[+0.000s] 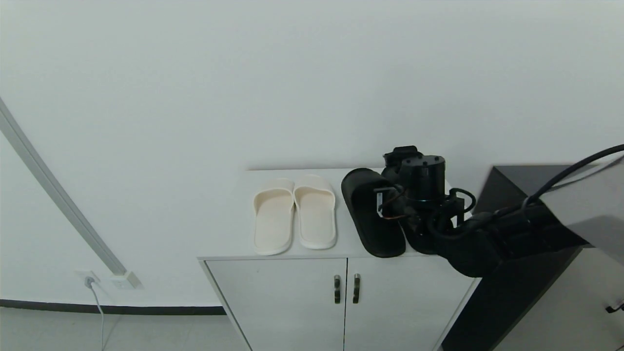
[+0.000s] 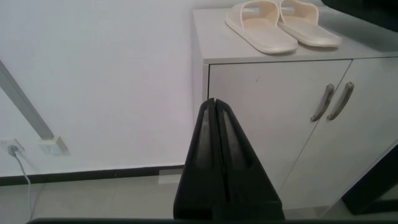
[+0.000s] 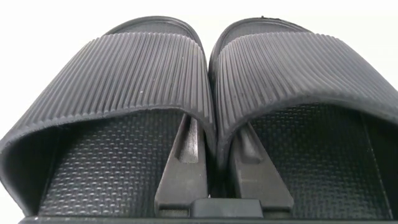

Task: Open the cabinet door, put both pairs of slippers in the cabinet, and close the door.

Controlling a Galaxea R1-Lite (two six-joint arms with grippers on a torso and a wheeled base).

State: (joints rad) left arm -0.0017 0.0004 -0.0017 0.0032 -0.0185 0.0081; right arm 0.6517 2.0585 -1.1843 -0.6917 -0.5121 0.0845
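A white cabinet [image 1: 239, 214] stands against the wall with both doors [image 1: 278, 302] closed and two dark handles [image 1: 337, 288] at the middle seam. On its top lies a cream pair of slippers [image 1: 314, 214], also [image 2: 280, 25]. To their right lies a black pair of slippers [image 1: 370, 214]. My right gripper [image 3: 214, 155] is at them, one finger [image 3: 186, 155] under each ribbed strap [image 3: 124, 74], shut on the touching inner sides. My left gripper [image 2: 214, 109] hangs low, left of the cabinet front, shut and holding nothing.
A tall black unit [image 1: 516, 180] stands close against the cabinet's right side. On the wall to the left, a slanted cable duct [image 1: 53, 190] runs down to a socket with a plugged cord [image 1: 87, 281]. There is bare floor left of the cabinet.
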